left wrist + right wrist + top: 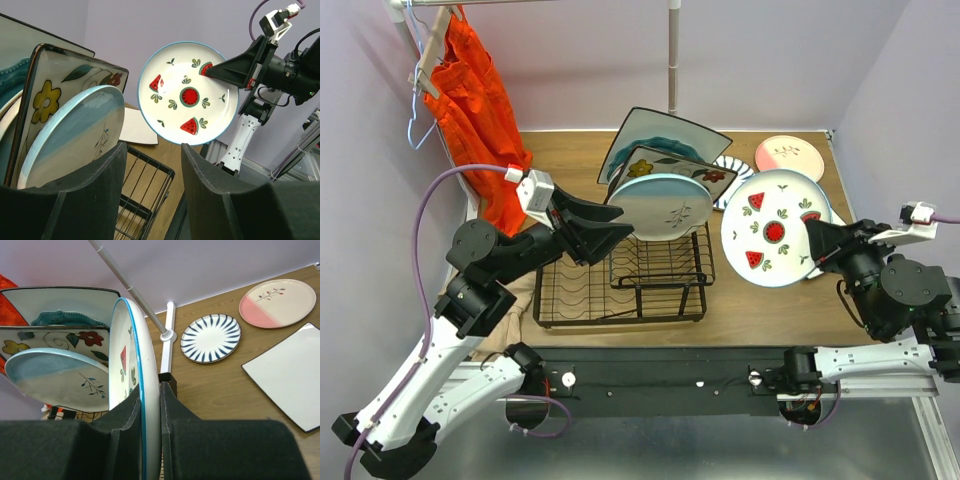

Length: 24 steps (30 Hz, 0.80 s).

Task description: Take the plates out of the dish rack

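Note:
The black wire dish rack (620, 285) stands mid-table. In its upper tier stand a mint floral round plate (660, 205), a flower-print square plate (670, 165) and a dark teal scalloped plate (660, 135). My left gripper (610, 222) is open and empty, its jaws just left of the mint plate's (75, 135) rim, above the rack (145, 185). My right gripper (817, 250) is shut on the right rim of the red-fruit print plate (775, 228). It holds the plate on edge in the air, to the right of the rack. In the right wrist view the fingers (175, 405) clamp that plate's blue rim (135, 365).
On the wooden table at the back right lie a blue-striped round plate (210, 337), a cream-pink plate (280, 302) and a white square plate (290, 372). A white pole (673, 60) stands behind the rack. An orange garment (470, 110) hangs at the left.

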{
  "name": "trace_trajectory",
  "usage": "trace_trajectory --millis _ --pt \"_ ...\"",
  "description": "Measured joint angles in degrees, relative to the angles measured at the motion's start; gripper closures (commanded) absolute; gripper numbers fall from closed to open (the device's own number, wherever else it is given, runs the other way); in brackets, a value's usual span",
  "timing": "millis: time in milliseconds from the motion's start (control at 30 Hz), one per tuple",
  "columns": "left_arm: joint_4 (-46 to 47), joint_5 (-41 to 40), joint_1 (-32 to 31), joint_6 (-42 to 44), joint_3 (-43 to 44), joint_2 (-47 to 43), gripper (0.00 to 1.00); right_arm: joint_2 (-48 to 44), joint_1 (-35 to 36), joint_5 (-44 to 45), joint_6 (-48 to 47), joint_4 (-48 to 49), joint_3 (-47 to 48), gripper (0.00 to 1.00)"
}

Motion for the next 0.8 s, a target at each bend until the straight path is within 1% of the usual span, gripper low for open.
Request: trace_trajectory --millis 133,267,433,567,800 --pt "0.2 0.2 0.0 0.0 0.0 0.3 0.44 -0.5 0.1 0.2 -1.9 -0.6 2.1 0.99" --pt "0.4 1.8 0.0 -0.1 0.5 1.7 0.44 -0.6 0.2 0.9 -4.5 -0.3 8.6 0.99" --pt "0.9 3.8 0.0 -1.0 2.8 4.0 0.44 -0.3 0.1 1.1 -6.1 0.4 13.6 0.99" --pt "3.2 6.3 0.0 -2.8 3.5 4.7 0.46 1.0 0.1 -3.5 -7.5 1.4 14.8 0.99" --pt "7.2 9.2 -0.3 -6.0 4.1 7.0 0.46 6.3 0.1 -19.7 -12.2 8.5 14.8 0.99"
